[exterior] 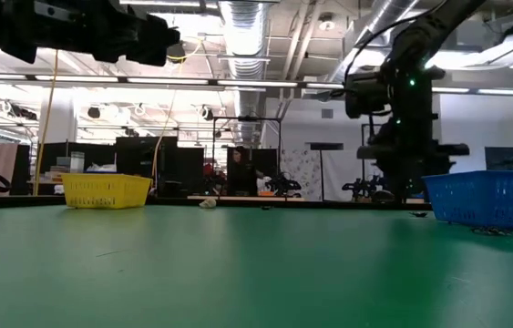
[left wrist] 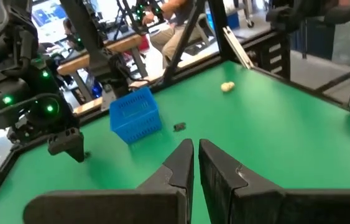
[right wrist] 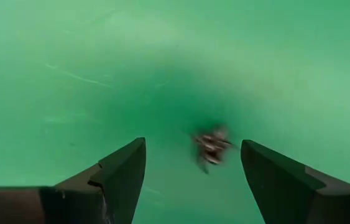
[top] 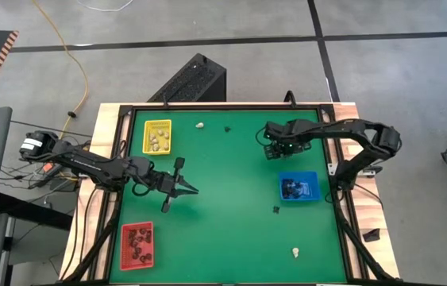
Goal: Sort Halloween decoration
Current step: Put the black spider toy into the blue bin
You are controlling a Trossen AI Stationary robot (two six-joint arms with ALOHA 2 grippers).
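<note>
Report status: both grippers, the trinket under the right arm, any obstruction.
Right gripper open, low over mat, straddling dark trinket, not gripped. Left gripper shut, empty, waiting mid-table. Nothing blocking.

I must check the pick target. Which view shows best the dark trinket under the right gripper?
The right wrist view: the trinket lies on the mat between the open fingers of the right gripper. In the high view the gripper covers it. The low and left wrist views do not show it clearly.

— What do the arms look like?
— Both black, jointed segments. The right arm (top: 350, 135) shows green lights at its wrist; the left arm (top: 96, 164) ends in tapered dark fingers (left wrist: 178, 168).
— Cables?
— Possibly some by the left arm's base; hard to tell.
</note>
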